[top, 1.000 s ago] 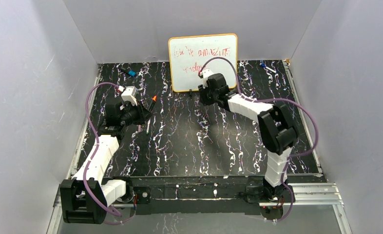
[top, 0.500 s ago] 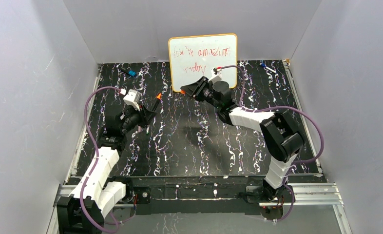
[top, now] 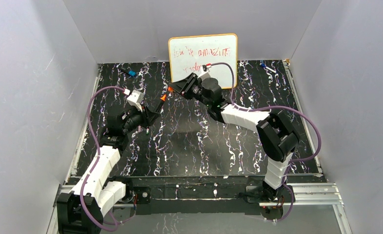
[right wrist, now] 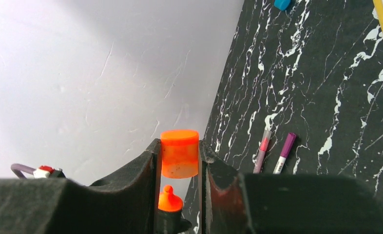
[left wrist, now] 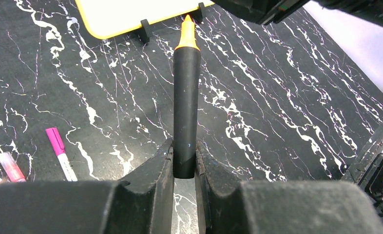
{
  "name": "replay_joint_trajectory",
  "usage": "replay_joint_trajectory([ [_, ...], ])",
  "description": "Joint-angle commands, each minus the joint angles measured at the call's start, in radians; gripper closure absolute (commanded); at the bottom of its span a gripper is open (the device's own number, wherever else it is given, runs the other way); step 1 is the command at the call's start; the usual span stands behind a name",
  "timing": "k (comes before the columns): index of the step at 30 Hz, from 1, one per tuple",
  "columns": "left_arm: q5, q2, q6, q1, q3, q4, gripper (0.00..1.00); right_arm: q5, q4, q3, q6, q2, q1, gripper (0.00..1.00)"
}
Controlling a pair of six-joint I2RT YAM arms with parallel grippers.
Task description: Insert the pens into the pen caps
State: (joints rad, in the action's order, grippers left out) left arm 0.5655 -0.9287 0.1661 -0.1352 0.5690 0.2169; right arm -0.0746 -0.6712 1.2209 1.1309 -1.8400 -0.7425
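Observation:
My left gripper (left wrist: 183,151) is shut on the bottom end of the thick black marker (left wrist: 186,97), whose orange tip (left wrist: 187,34) points towards the right gripper. My right gripper (right wrist: 180,146) is shut on the orange cap (right wrist: 180,152), open end facing the marker's tip (right wrist: 170,200), a small gap apart. In the top view the two grippers (top: 153,113) (top: 177,85) meet in the air left of the whiteboard, with the cap (top: 170,89) just beyond the marker (top: 161,100). Two slim pens, one with a purple end (left wrist: 60,153) and one pink (left wrist: 11,168), lie on the table below.
A whiteboard (top: 202,61) with a yellow rim stands at the back centre, just behind the grippers. Blue-tipped pens lie at the back left (top: 129,72) and back right (top: 266,66). Grey walls close in the black marbled table (top: 219,141) on three sides.
My right gripper has swung left from the whiteboard's foot, carrying the orange cap. My left gripper has hardly moved with the black marker, and tip and cap are now close together.

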Motion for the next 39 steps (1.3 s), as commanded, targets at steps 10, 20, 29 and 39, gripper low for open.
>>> replay_joint_trajectory([
  [10,-0.03,0.01,-0.025,-0.01,0.012,-0.012,1.0,0.195,0.321,0.187,0.016,0.009,-0.078,0.99],
  [20,-0.073,0.011,-0.022,-0.01,0.017,-0.032,1.0,0.234,0.402,0.21,0.024,0.016,-0.116,0.99],
  [29,-0.078,-0.007,-0.012,-0.011,0.025,-0.045,1.0,0.241,0.365,0.217,0.026,0.022,-0.14,0.99],
  [39,-0.082,-0.003,-0.014,-0.011,0.025,-0.048,1.0,0.224,0.34,0.227,0.032,0.01,-0.153,0.99],
])
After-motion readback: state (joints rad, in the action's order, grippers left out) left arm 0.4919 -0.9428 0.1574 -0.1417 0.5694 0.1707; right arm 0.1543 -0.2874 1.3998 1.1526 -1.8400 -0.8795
